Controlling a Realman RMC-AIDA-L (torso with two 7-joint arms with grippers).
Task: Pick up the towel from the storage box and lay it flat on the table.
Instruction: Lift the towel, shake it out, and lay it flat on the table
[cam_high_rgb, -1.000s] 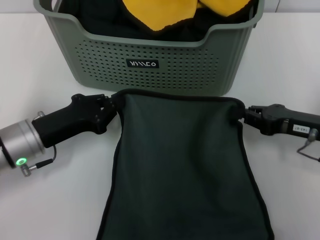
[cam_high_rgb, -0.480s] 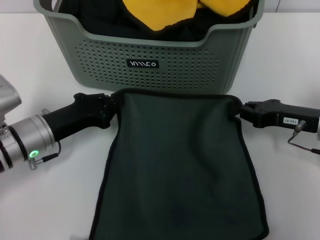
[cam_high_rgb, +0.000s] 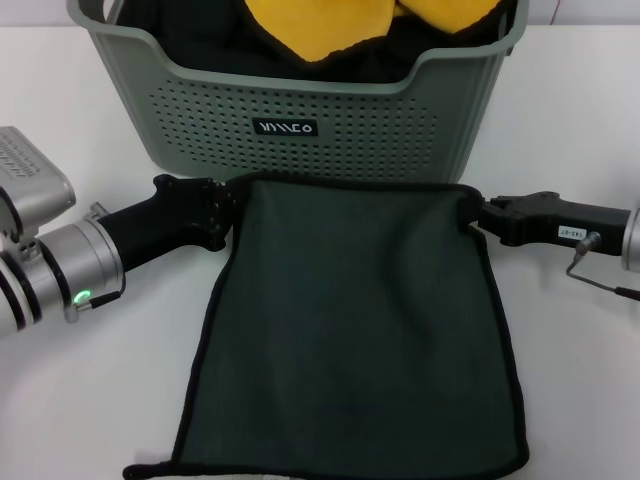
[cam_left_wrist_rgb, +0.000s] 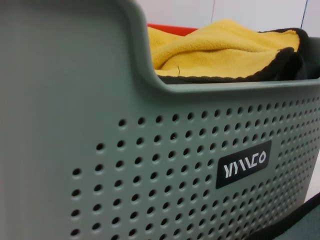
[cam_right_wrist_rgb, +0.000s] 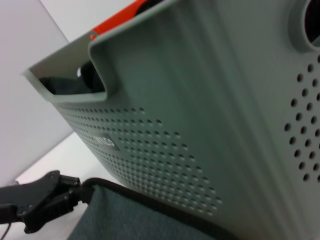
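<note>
The towel (cam_high_rgb: 355, 330) lay spread on the white desk (cam_high_rgb: 80, 400) in front of the box (cam_high_rgb: 300, 110), its far edge running just beside the box's front wall and its near edge close to the bottom of the head view. The left tool (cam_high_rgb: 222, 205) was clamped on the far left corner, low over the desk. The right tool (cam_high_rgb: 478, 215) was clamped on the far right corner. Yellow cloths (cam_high_rgb: 330, 25) with black trim sat inside the box.
</note>
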